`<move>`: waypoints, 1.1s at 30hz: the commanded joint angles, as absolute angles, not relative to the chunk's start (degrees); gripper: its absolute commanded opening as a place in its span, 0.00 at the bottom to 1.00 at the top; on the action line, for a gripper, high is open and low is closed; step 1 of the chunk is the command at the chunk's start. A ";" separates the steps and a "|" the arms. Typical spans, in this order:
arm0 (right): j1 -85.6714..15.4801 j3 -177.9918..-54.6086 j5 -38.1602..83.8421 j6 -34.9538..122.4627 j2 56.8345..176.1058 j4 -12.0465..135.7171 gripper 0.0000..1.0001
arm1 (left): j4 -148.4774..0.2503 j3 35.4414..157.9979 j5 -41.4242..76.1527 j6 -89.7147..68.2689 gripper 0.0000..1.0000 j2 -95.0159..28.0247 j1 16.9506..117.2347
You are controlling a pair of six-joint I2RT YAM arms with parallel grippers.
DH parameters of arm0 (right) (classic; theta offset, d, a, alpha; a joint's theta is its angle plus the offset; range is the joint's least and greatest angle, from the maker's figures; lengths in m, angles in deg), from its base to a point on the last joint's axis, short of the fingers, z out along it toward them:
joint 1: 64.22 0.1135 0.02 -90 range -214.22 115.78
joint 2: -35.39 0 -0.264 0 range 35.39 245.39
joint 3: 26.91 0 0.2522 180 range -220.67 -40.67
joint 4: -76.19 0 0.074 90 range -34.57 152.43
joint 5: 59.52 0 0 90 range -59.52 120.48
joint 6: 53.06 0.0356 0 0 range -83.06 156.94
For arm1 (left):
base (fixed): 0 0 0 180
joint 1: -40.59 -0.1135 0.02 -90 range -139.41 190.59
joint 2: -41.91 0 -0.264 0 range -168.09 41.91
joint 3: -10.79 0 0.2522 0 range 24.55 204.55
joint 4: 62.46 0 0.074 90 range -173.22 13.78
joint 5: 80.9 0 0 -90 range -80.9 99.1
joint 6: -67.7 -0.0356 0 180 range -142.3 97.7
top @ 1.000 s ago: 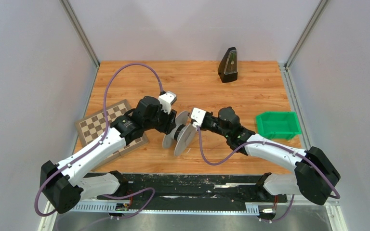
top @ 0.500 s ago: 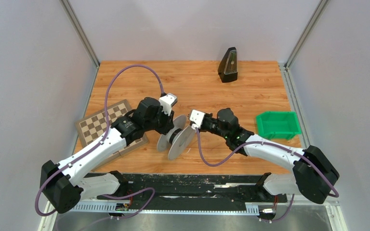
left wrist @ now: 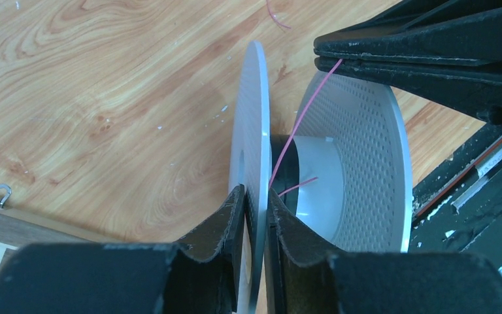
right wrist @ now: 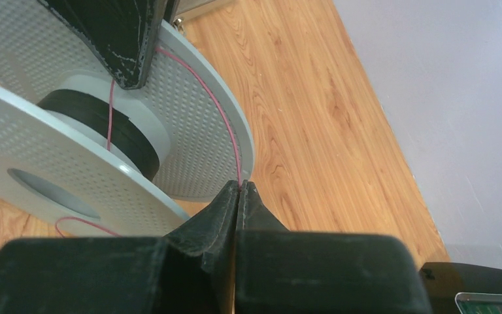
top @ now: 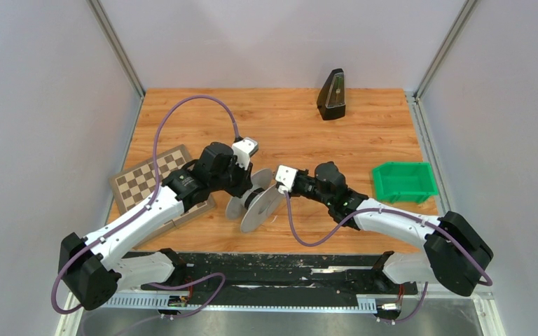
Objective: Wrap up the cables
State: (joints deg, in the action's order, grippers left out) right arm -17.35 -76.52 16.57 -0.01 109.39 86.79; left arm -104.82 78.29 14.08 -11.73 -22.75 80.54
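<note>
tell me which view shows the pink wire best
Right wrist: the wire arcs from the shut right gripper across the spool. Left wrist shows a shorter stretch between the flanges. Top view: too thin to see.

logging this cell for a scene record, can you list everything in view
spool: one, pale grey with perforated flanges, middle
wire: one, thin pink, from the spool core up to the closed fingertips
chessboard: one, brown and cream, left side
wedge-shaped object: one, black, far edge
bin: one, green, right edge
table: one, wood
left gripper: one, black, shut on a spool flange
right gripper: one, black, shut on the wire
</note>
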 commanded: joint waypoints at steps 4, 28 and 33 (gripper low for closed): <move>-16.82 -75.91 16.33 0.16 108.33 89.32 0.00 | -105.35 78.65 14.39 -11.56 0.23 -23.85 80.23; -16.36 -78.06 22.57 10.19 102.32 77.28 0.01 | -108.40 80.75 17.71 -12.80 0.00 -20.18 80.23; -15.46 -73.59 26.66 17.39 99.12 77.87 0.04 | -106.72 80.50 17.26 -12.59 0.00 -16.78 80.23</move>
